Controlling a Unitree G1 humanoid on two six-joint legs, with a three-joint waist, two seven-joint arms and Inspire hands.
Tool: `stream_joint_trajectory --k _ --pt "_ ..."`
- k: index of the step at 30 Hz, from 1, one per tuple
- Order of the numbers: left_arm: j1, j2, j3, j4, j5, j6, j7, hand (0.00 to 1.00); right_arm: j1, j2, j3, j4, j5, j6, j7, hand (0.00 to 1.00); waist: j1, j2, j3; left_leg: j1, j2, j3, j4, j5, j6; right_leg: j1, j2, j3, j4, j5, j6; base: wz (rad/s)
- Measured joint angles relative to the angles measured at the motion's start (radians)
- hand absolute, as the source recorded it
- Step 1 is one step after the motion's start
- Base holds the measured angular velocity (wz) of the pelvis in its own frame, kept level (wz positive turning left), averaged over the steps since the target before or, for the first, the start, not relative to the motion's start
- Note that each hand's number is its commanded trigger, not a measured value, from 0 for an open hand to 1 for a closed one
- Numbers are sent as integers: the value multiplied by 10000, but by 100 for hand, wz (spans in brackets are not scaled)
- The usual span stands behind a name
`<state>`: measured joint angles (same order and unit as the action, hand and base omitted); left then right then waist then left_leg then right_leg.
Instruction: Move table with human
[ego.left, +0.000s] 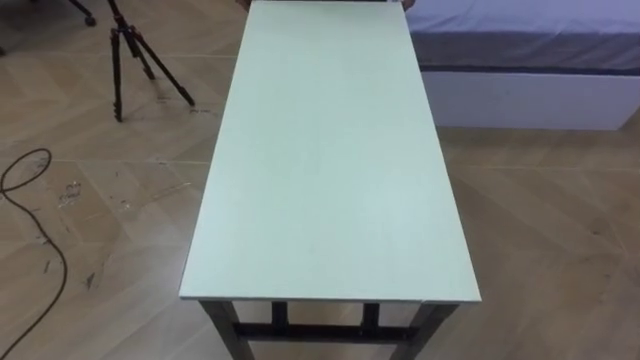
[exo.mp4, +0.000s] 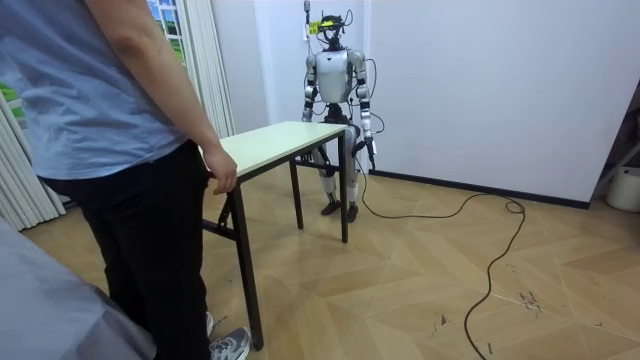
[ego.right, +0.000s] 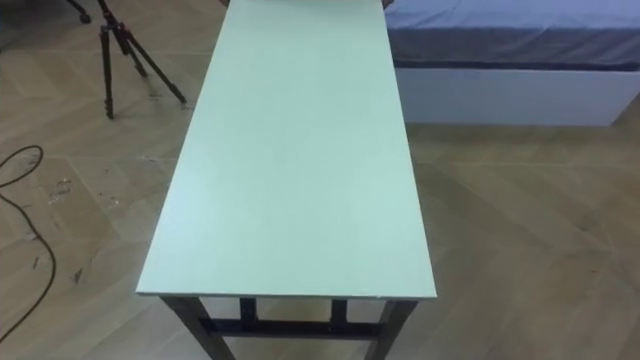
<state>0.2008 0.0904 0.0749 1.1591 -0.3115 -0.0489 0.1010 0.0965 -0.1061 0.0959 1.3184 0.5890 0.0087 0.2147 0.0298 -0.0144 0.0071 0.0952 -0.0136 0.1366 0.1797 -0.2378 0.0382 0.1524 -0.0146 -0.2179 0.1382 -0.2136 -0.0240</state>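
The table (ego.left: 330, 170) stands on the floor (ego.left: 540, 230) with 1 short end just before the robot, whose left hand (exo.mp4: 373, 150) hangs beside that end and right hand lies behind it, both open; a tripod (ego.left: 130, 55) and a bed (ego.left: 520, 60) flank the far end, where a person's hand (exo.mp4: 222, 175) touches the edge.

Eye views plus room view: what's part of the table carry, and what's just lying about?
Part of the job:
table
person's hand, on the table's end opposite the robot

Just lying about:
tripod, on the floor left of the table
bed, beyond the table's far right corner
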Motion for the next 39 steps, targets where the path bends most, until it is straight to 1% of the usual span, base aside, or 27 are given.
stream_joint_trajectory --k 1,2,4,5,6,8,10,11,13,17,19,21,22,23,25,26,28,29,31,33,35,36,38,39 --pt "-9 -6 -4 19 -21 5 -26 0 -5 -5 5 2 16 38 64 0 14 26 -14 16 2 -2 -3 0 0 11 -1 -28 8 0 0 0" --pt "-10 -15 1 35 -41 16 -55 0 4 -4 5 3 41 58 124 0 26 13 -4 28 3 -3 -3 0 -1 31 0 -41 7 0 0 0" --pt "-6 -17 1 47 -120 42 -83 0 4 -11 1 6 38 62 213 0 26 40 -9 29 4 -8 8 -1 -1 43 -3 -70 10 0 0 0" --pt "3 -22 1 48 -136 54 -113 0 6 -25 1 7 41 77 294 0 24 19 5 28 5 -11 16 -1 -1 44 -4 -78 23 0 0 0" --pt "9 -23 -3 47 -168 56 -140 0 6 -30 3 6 41 84 315 0 23 33 -1 28 5 -13 12 -1 -1 45 -4 -80 26 0 0 0" --pt "44 -30 -32 34 -555 69 -260 0 11 -48 3 -11 36 110 402 0 17 34 4 0 6 -15 -9 -1 -1 8 -4 -81 36 0 0 0" --pt "65 -29 -35 20 -939 69 -351 0 17 -57 -8 -33 125 108 442 0 -6 64 -23 -63 6 -37 10 -1 -1 -42 -3 -83 40 0 0 2" --pt "61 -25 -34 22 -1294 72 -484 0 31 -92 -14 -32 419 129 512 0 -4 70 -38 -146 3 -62 64 -1 -1 -97 -7 -110 49 0 0 4" --pt "63 -19 -28 29 -1693 93 -663 0 33 -139 -30 -32 690 149 632 0 -3 73 -38 -190 3 -72 83 0 -1 -142 -11 -124 52 1 0 2" --pt "52 3 -31 39 -2457 243 -1067 0 14 -198 -195 -83 748 145 804 0 12 87 -45 -198 3 -72 111 0 -1 -140 -11 -103 49 0 0 0" --pt "30 -2 -46 36 -2693 270 -1244 0 23 -232 -187 -154 770 139 884 0 36 118 -27 -209 4 -70 115 0 -1 -143 -12 -81 36 0 0 0" --pt "-47 1 -168 10 -2954 285 -1516 0 48 -273 -157 -354 902 142 982 0 44 124 -27 -279 5 -64 167 0 -1 -265 -15 -74 39 0 0 0" --pt "-129 -4 -215 -130 -3276 408 -1653 0 47 -307 -97 -618 1138 154 1094 0 35 99 -31 -355 11 -55 241 0 -1 -344 -23 -81 66 2 -2 0" --pt "-180 -2 -262 -307 -3623 480 -1813 0 54 -341 -80 -969 1223 152 1274 0 27 148 3 -412 20 -56 259 0 -1 -385 -22 -109 134 2 -3 0" --pt "-226 23 -461 -519 -4073 505 -1966 0 69 -414 -12 -1329 1438 153 1491 0 22 202 2 -414 16 -55 267 0 -1 -405 -29 -114 139 3 -4 0" --pt "-211 46 -607 -770 -4255 509 -2014 0 138 -438 -1 -1638 1491 168 1588 0 24 213 12 -399 15 -53 267 0 -1 -418 -30 -116 147 2 -3 0" --pt "-124 49 -658 -1137 -4479 520 -2093 0 285 -440 -5 -2191 1533 245 1756 0 21 227 23 -427 17 -52 269 0 -1 -414 -29 -116 160 2 -3 0" --pt "-63 52 -700 -1329 -4688 522 -2212 0 388 -443 -6 -2531 1560 306 1888 0 15 227 -1 -484 20 -54 270 0 -1 -407 -28 -127 170 2 -4 0" --pt "3 69 -839 -1612 -4864 537 -2318 0 460 -441 6 -2786 1577 364 2105 0 8 232 1 -510 20 -60 278 0 -1 -425 -28 -147 174 2 -4 0" --pt "81 86 -1092 -1782 -5440 536 -2443 0 469 -440 58 -2864 1829 379 2236 0 19 227 0 -520 19 -80 308 0 -1 -413 -31 -174 181 2 -3 5" --pt "239 91 -1473 -2144 -6459 537 -2767 0 713 -442 109 -3496 2615 375 2274 0 15 222 -12 -600 18 -73 423 0 -1 -419 -50 -247 189 2 -3 9" --pt "272 122 -1556 -2217 -6649 494 -2830 0 773 -433 104 -3653 2784 359 2336 0 0 219 -19 -597 18 -71 421 0 -1 -429 -50 -255 188 2 -3 8" --pt "389 321 -1943 -2603 -7620 507 -3151 0 842 -458 153 -4151 3304 374 2545 0 2 172 -19 -628 27 -80 423 1 -2 -481 -41 -209 190 2 -4 2" --pt "431 380 -2055 -2771 -7788 534 -3175 0 865 -483 217 -4346 3419 378 2546 0 3 165 -16 -641 27 -79 433 1 -2 -491 -41 -195 193 2 -4 0"
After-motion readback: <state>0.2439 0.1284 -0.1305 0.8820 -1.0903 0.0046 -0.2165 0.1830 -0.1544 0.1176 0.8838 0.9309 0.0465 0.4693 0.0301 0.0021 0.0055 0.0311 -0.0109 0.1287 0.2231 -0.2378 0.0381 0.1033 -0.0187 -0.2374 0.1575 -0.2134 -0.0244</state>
